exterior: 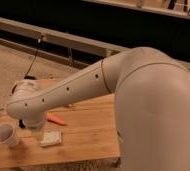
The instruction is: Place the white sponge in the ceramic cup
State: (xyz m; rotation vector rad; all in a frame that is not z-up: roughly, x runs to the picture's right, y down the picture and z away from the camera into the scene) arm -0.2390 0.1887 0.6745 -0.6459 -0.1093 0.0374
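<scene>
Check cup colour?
Ceramic cup is plain white, camera view; end effector sits low, just beside it.

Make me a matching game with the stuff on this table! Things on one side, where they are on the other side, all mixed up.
Things:
1. ceramic cup
2. white sponge
3. orange thing
4. gripper

Places:
A. lies flat on the wooden table, between the cup and the table's middle
B. stands near the table's end at the picture's left
C. at the end of the robot arm, just to the right of the cup
D. lies just behind the sponge, beside the arm's end

Pairs: 1-B, 2-A, 3-D, 4-C
</scene>
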